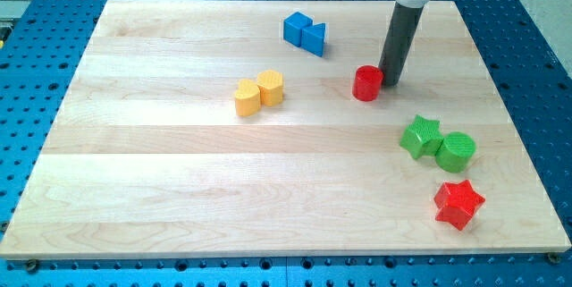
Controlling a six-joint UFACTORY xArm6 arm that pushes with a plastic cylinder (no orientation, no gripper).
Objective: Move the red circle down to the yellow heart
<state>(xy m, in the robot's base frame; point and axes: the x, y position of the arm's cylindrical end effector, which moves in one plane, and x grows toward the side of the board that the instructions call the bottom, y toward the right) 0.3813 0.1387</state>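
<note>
The red circle is a short red cylinder right of the board's middle, in the upper half. My tip stands just to the circle's right, touching or almost touching it. Two yellow blocks sit side by side left of the circle: the left one looks like the yellow heart, the right one is a rounded yellow block touching it. The red circle lies well to the right of both, at about their height.
A blue cube and a blue triangle sit together near the view's top. A green star and a green cylinder sit at the right. A red star lies at the lower right.
</note>
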